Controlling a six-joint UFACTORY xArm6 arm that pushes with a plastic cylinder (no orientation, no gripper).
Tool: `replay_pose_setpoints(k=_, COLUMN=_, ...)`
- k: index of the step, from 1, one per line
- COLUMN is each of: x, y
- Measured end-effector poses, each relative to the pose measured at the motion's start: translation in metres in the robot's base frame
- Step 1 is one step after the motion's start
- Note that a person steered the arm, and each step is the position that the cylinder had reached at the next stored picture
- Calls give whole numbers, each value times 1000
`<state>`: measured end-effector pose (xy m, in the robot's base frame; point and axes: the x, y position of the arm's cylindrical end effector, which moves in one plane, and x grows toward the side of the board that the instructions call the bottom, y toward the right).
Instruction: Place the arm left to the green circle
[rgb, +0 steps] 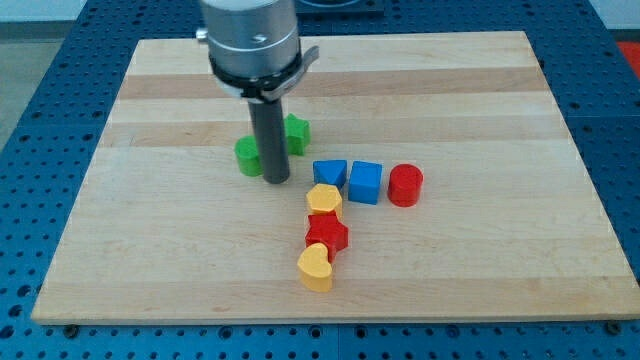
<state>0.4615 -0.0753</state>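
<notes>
The green circle lies on the wooden board, left of centre. My tip rests on the board just to the right of the green circle and slightly below it, close against its edge. A green star sits to the upper right of the rod, partly hidden behind it. The rod hangs from the grey arm head at the view's top.
Right of my tip lie a blue wedge-like block, a blue cube and a red cylinder. Below them a yellow block, a red star and a yellow heart form a column.
</notes>
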Motion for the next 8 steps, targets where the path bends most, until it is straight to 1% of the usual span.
replay_pose_setpoints(k=1, x=9, y=-30)
replay_pose_setpoints(k=2, x=9, y=-69)
replay_pose_setpoints(k=6, x=2, y=-69)
replay_pose_setpoints(k=7, x=-3, y=-68)
replay_pose_setpoints(k=8, x=-20, y=-57)
